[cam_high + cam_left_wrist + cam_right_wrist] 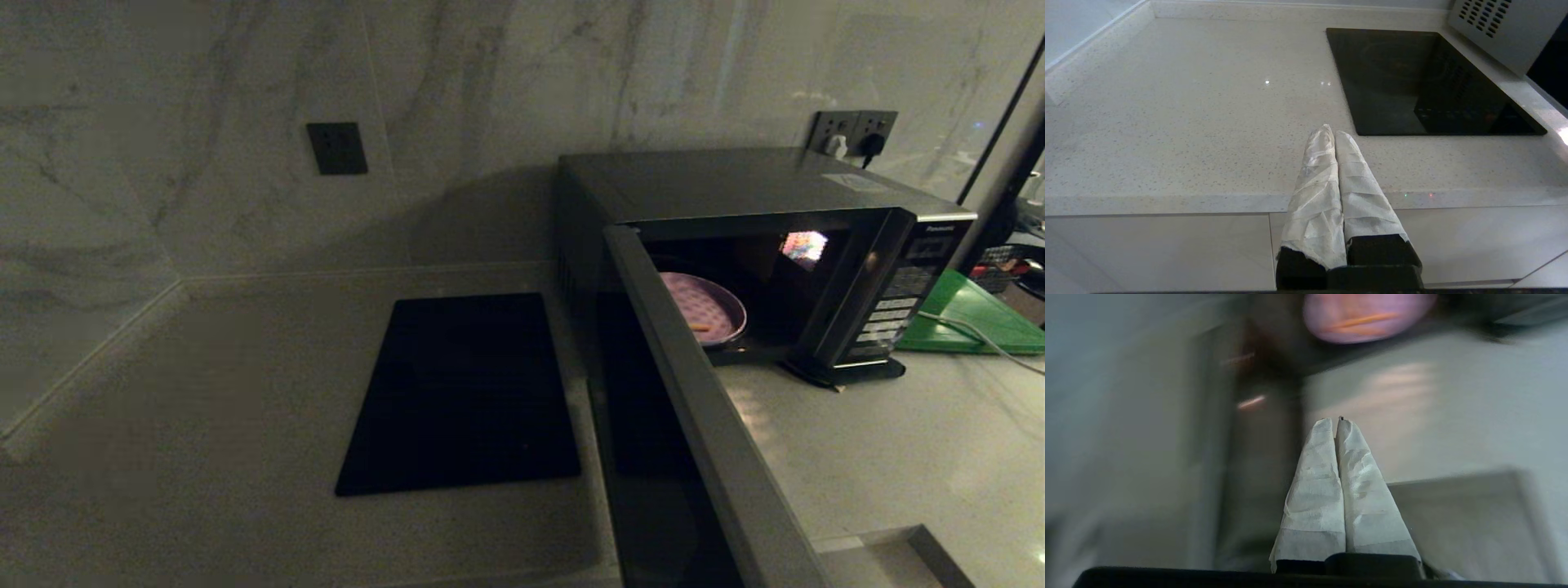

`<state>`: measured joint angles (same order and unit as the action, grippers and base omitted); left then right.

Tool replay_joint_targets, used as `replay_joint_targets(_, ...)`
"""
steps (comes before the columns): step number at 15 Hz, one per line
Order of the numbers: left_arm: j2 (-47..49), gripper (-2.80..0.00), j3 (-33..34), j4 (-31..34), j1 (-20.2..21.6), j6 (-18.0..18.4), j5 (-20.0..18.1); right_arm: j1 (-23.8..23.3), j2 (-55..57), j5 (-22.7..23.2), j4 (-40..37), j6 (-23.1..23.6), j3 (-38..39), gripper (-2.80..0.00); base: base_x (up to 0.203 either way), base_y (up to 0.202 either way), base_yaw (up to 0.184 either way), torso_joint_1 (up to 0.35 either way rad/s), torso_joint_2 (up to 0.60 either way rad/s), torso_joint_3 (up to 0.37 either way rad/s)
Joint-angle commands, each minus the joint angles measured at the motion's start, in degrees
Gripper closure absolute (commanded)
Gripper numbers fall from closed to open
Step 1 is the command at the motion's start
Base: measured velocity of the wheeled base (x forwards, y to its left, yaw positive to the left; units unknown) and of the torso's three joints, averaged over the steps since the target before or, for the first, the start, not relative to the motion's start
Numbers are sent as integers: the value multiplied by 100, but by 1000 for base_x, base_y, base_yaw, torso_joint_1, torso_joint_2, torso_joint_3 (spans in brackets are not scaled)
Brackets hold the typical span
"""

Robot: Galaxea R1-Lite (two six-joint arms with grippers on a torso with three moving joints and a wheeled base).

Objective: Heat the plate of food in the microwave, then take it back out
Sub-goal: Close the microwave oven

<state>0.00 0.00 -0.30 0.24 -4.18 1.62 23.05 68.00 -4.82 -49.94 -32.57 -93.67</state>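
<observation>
The black-and-silver microwave (816, 196) stands at the back right of the counter with its door (702, 408) swung wide open toward me. Inside rests the pale-lavender plate of food (704, 309), an orange stick showing on it. The right wrist view shows the same plate (1367, 316) ahead, blurred, with my right gripper (1334, 421) shut, empty, low before the oven opening. My left gripper (1331, 132) is shut and empty above the counter's front edge, left of the microwave. Neither gripper shows in the head view.
A flat black glass cooktop is set in the pale counter (204, 392) left of the microwave. A green board (976, 314) and a white cable (980, 335) lie to the oven's right. Wall sockets with plugs (853, 135) sit behind it.
</observation>
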Motion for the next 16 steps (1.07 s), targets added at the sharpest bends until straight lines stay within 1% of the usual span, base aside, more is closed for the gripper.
replay_joint_targets(1, 9, 0, 0, -5, 2, -4, 5, 539, -10, 1190, -383, -7, -587, 0, 0, 0, 0, 0, 0, 0)
replay_joint_targets(3, 9, 0, 0, -5, 2, -4, 5, 843, 223, 2275, -733, -1, -1026, 0, 0, 0, 0, 0, 0, 0)
replay_joint_targets(4, 9, 0, 0, -5, 2, -4, 5, 978, 454, 2535, -801, 3, -1226, 0, 0, 0, 0, 0, 0, 0)
replay_joint_targets(6, 9, 0, 0, -5, 2, -4, 5, 1228, 1031, 2721, -848, -15, -1588, 0, 0, 0, 0, 0, 0, 0)
replay_joint_targets(8, 9, 0, 0, -5, 2, -4, 5, 1566, 1628, 2778, -814, 9, -1892, 0, 0, 0, 0, 0, 0, 0)
replay_joint_targets(10, 9, 0, 0, -5, 2, -4, 5, 1779, 2223, 2787, -596, 139, -1963, 0, 0, 0, 0, 0, 0, 0)
replay_joint_targets(12, 9, 0, 0, -5, 2, -4, 5, 1883, 2754, 2740, -285, 190, -1982, 0, 0, 0, 0, 0, 0, 0)
replay_joint_targets(13, 9, 0, 0, -5, 2, -4, 5, 1989, 2976, 2596, -198, 209, -1983, 0, 0, 0, 0, 0, 0, 0)
replay_joint_targets(14, 9, 0, 0, -5, 2, -4, 5, 2084, 3152, 2261, -169, 218, -1981, 0, 0, 0, 0, 0, 0, 0)
replay_joint_targets(15, 9, 0, 0, -5, 2, -4, 5, 2146, 3321, 1797, -156, 212, -1980, 0, 0, 0, 0, 0, 0, 0)
replay_joint_targets(16, 9, 0, 0, -5, 2, -4, 5, 2170, 3468, 1429, -166, 168, -1980, 0, 0, 0, 0, 0, 0, 0)
